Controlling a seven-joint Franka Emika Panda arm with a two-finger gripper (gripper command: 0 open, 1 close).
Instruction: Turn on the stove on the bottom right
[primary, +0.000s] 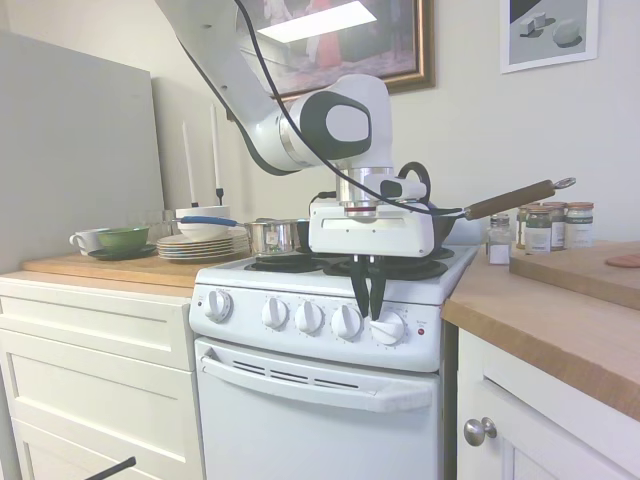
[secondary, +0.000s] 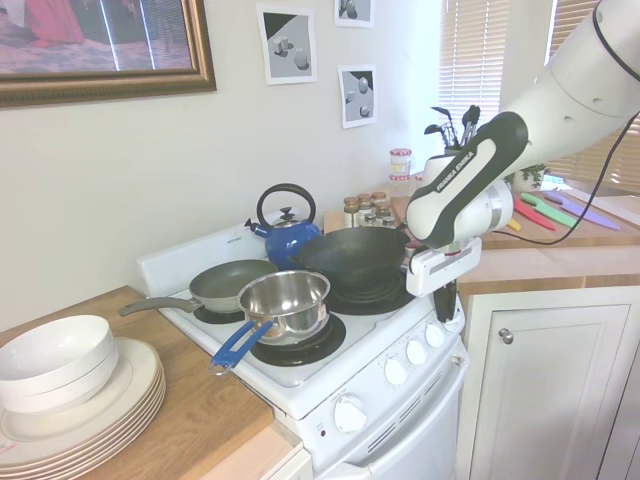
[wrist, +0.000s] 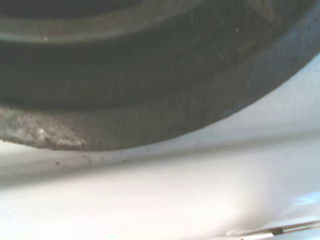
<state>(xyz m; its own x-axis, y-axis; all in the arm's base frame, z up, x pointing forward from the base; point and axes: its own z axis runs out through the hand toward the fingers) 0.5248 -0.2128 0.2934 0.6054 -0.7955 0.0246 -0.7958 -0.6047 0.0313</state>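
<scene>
We are looking at a white stove (primary: 320, 400) standing between two wood-topped runs of white cabinets. Its front panel is carrying five round white knobs and a small red light (primary: 421, 329) near the panel's right end, with the oven-door handle (primary: 315, 383) running below them.

The white arm (primary: 300, 110) is reaching in from above and hanging over the stove's front edge, its pincer (primary: 369, 300) pointing straight down at the panel. The two dark fingers (primary: 377, 290) are sitting close together with only a thin gap between them, their tips just above the rightmost knob (primary: 388, 328); we cannot tell whether they are touching it, and they are holding nothing.

On the stovetop a black wok (secondary: 350, 255) with a long wooden handle is resting toward the right side, a steel saucepan (secondary: 285, 300) with a blue handle at the front left corner, a grey frying pan (secondary: 230, 283) at the back left, and a blue kettle (secondary: 287, 237) against the back edge.

On the surface left of the stove, plates (primary: 196, 245) are lying stacked with a white bowl on top. Spice jars (primary: 545, 228) are standing at the back edge of the right-hand surface.

In the wrist view, only a blurred dark burner rim (wrist: 150, 100) over white enamel is showing.
</scene>
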